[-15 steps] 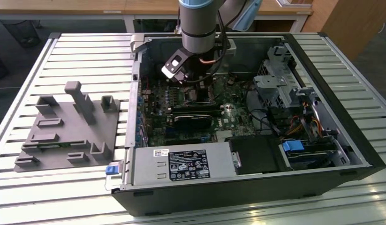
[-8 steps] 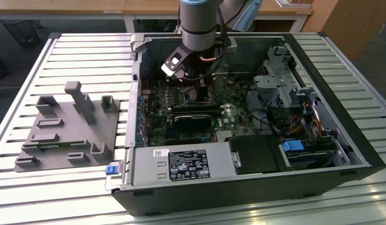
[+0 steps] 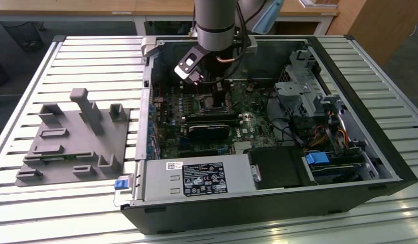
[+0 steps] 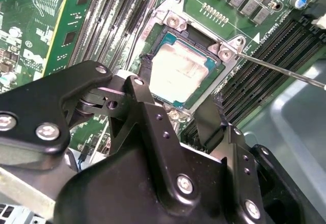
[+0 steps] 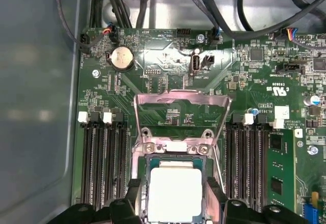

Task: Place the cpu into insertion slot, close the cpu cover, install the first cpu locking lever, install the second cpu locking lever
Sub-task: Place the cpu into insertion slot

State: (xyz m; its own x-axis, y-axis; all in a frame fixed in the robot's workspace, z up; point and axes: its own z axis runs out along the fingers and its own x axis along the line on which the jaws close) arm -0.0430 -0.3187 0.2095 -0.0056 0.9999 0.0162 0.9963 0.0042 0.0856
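The cpu lies flat in the insertion slot on the green board, silver top up. My gripper hangs low over it, open, with one black finger on each side of the chip and a thin gap showing. The cpu cover, a grey frame plate with a square window, is swung back off the slot. A thin metal locking lever sticks out from the slot's corner, unlatched. In the exterior view the gripper reaches down into the open computer case.
Long black memory slots flank the socket on both sides. A black block sits near the socket, a power supply at the case front, drive cages on the exterior view's right. A grey fixture rests on the slatted table.
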